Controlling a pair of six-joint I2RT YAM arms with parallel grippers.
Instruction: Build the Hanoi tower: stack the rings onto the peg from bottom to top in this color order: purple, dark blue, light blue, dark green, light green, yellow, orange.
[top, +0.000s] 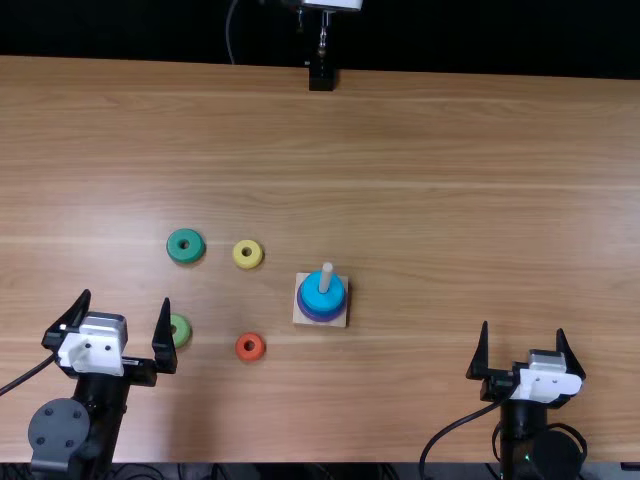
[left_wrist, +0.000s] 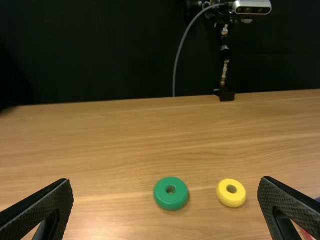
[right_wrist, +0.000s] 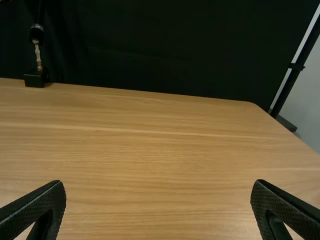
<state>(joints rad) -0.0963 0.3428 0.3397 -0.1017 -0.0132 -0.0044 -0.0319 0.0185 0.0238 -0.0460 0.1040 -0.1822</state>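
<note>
Peg on square base, through light blue ring above purple ring; dark green ring, yellow ring, light green ring, orange ring loose on counter; left pincer near light green ring, spread wide, empty; right pincer likewise, well apart.

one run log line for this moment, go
light blue ring topmost on peg | off peg: dark green, yellow, light green, orange | left gripper open, empty | right gripper open, empty
</note>
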